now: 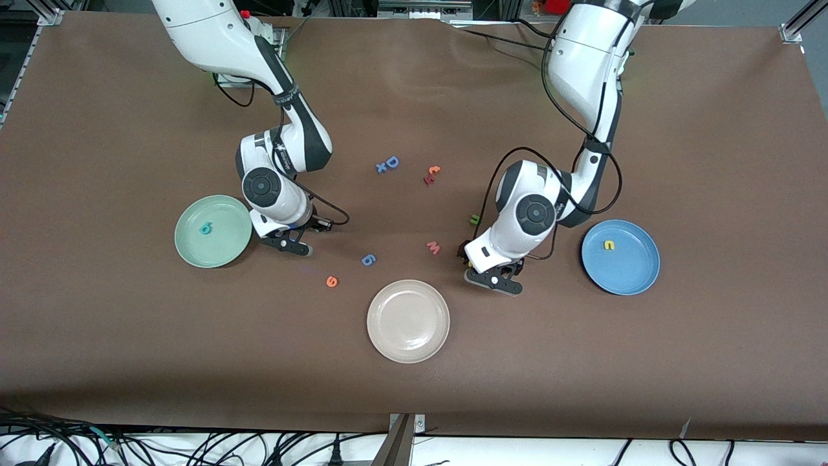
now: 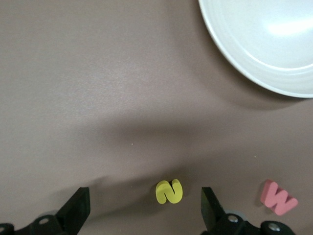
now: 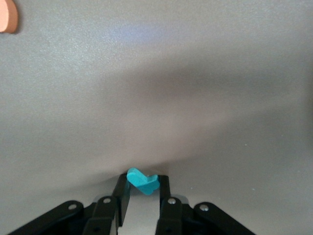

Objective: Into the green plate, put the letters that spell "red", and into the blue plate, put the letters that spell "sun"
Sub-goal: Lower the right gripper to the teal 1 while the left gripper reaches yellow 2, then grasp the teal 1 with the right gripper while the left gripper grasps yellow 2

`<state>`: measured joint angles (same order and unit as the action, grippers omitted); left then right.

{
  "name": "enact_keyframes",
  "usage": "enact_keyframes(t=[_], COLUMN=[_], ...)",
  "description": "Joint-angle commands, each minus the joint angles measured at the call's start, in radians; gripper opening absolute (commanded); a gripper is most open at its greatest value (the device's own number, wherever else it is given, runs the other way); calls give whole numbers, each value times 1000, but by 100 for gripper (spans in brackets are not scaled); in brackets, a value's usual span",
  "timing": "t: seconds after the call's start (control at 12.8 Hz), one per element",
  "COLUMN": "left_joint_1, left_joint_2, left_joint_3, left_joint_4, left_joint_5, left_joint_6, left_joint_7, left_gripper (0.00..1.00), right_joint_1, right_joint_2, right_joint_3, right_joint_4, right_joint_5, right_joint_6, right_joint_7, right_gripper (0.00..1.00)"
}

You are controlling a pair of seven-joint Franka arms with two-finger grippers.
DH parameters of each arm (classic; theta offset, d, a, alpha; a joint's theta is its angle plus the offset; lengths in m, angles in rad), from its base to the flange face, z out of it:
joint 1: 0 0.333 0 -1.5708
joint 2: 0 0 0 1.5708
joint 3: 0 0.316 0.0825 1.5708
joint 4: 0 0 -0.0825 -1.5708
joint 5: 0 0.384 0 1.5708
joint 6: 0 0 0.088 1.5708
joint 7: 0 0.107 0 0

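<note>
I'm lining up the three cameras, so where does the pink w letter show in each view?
Front view: the pink w lies on the table, farther from the camera than the white plate.
Left wrist view: the pink w lies beside a yellow letter, apart from it.
Right wrist view: not in it.
Shared landmark: the white plate, seen in the front and left wrist views only.

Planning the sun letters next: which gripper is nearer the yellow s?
Left. The left gripper stands open with the yellow s between its fingers; the right gripper pinches a teal letter beside the green plate.
</note>
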<state>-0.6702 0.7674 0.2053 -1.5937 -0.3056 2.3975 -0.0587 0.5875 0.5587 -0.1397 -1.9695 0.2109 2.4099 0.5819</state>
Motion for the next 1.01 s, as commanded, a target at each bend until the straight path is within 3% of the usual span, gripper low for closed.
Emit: enact_keyframes(t=[0.0,0.62,0.93], left_joint_1=[-28,-29,-29], left_joint_2=[3,29,50], left_joint_3=[8,-23,-32], left_joint_4=[11,9,8], left_joint_5=[118,109,111], left_joint_6=[6,43,68], left_joint_7=[-127,-151,-153], left_gripper=[100,100,100], right_joint_1=[3,3,-23], right_joint_2=[1,-11,-5], right_joint_3=[2,-18,-38], right_joint_4=[-8,6,44], right_joint_5=[-13,-18,-163], right_joint_6=[9,8,8], right_joint_7=[4,-5,-30], right_gripper=[22,23,23])
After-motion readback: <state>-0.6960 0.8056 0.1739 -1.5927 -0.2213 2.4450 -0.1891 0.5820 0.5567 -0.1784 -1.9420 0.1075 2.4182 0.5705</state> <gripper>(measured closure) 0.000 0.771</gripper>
